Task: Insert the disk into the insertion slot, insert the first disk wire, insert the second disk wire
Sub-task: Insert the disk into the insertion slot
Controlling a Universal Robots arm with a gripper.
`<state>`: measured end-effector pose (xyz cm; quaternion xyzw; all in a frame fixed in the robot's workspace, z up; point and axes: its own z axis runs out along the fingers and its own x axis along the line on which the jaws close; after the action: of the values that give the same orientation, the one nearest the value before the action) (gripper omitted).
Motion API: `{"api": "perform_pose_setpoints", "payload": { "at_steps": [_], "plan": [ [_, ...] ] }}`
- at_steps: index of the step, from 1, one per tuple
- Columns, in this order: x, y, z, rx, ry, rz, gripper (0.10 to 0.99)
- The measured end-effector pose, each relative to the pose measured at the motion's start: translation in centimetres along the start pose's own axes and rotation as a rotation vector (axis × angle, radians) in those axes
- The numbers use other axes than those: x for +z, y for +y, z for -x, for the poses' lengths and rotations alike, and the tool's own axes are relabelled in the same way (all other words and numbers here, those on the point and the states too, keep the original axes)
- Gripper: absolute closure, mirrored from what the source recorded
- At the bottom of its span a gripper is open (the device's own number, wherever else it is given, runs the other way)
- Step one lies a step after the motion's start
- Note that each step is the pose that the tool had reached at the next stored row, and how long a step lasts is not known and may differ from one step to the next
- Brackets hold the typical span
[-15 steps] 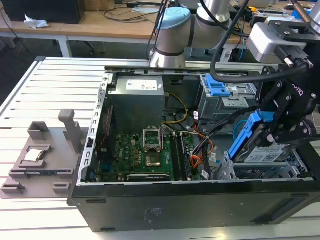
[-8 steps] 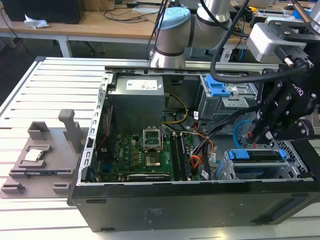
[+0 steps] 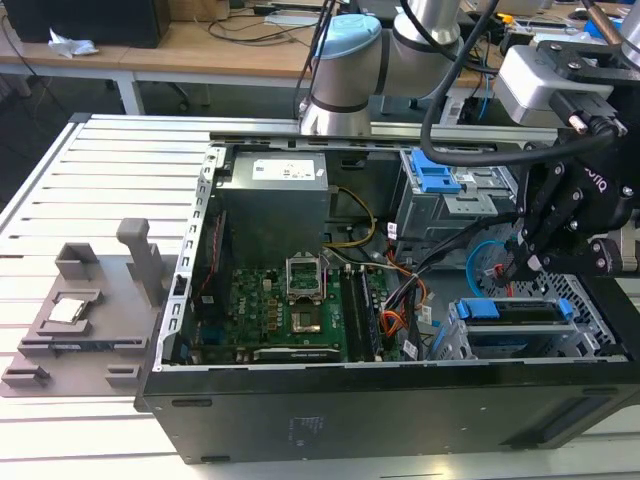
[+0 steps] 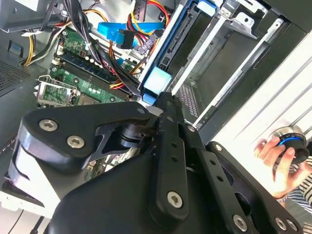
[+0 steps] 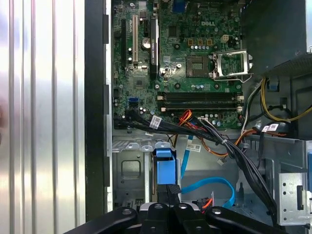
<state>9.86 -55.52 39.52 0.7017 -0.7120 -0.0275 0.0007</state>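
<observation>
The black linkage gripper (image 5: 168,194) has its fingers drawn together with nothing visible between them, their tips clear of the blue end of the disk (image 5: 165,168), a flat drive in a bright blue plastic carrier. The disk sits in the insertion slot (image 3: 452,345), a silver perforated sheet-metal cage in the open black computer case's (image 3: 330,410) near corner on the exterior view's right. The slim light-blue flat cable (image 5: 214,183) loops just beside the gripper. The red-orange wire bundle (image 5: 185,117) lies along the green motherboard's (image 5: 195,44) edge.
</observation>
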Motion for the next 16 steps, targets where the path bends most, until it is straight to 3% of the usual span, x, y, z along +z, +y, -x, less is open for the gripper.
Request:
{"api": "perform_pose_setpoints", "payload": {
  "at_steps": [4,7,16],
  "plan": [
    [-0.03,-0.81,0.04,0.000,0.0000,0.001,0.980],
    [-0.03,-2.05,0.10,0.000,-0.0002,0.005,0.980],
    [0.61,-2.51,0.08,0.000,0.0001,0.005,0.980]
  ]
}}
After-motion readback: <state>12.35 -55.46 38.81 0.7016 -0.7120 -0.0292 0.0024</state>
